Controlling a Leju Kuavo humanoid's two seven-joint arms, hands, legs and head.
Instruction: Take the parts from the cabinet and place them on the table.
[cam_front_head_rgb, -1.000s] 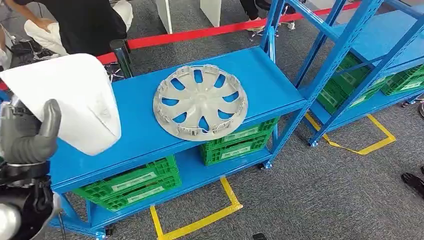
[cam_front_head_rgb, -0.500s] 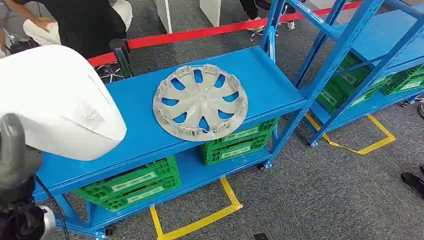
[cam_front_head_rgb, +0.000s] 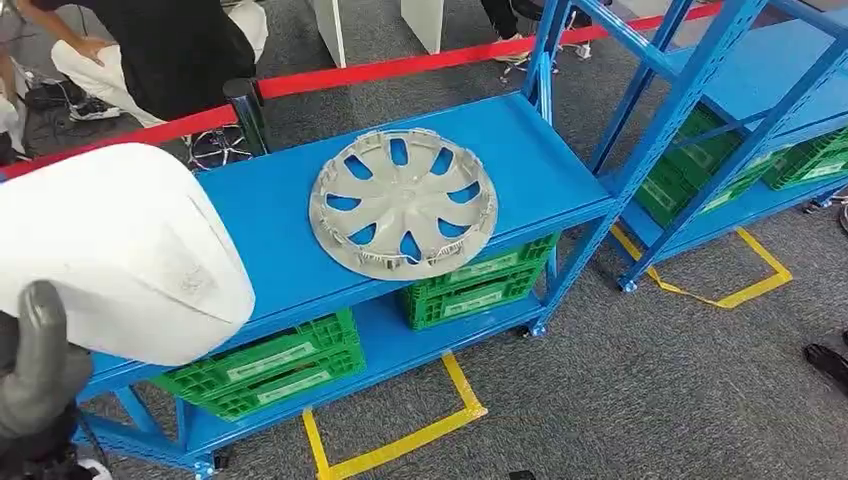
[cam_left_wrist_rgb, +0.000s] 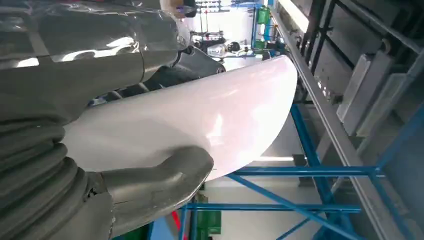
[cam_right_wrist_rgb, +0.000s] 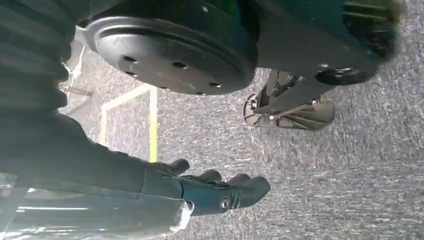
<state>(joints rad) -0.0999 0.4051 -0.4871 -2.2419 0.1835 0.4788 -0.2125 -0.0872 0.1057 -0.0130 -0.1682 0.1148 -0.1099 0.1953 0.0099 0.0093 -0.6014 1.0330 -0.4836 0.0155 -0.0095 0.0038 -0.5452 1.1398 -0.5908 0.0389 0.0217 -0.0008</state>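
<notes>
While its fingers are hidden behind it, the left hand (cam_front_head_rgb: 35, 370) grips a white panel (cam_front_head_rgb: 120, 250), thumb pressed on. Loosely curled, the right hand (cam_right_wrist_rgb: 220, 192) seems empty above the floor (cam_right_wrist_rgb: 325, 190).

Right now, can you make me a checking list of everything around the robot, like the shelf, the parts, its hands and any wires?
Surface: blue shelf top, flat, on a blue metal rack.
Job's things: silver wheel cover lying flat on the shelf top; white curved panel held up by the left hand, thumb pressed on its glossy side.
Clutter: green crates on the lower shelf.
Hands: right hand hangs over grey carpet, fingers loosely curled, holding nothing.
Cables: nothing clearly seen.
Surroundings: red barrier tape, yellow floor tape, a person crouched behind the barrier.
</notes>
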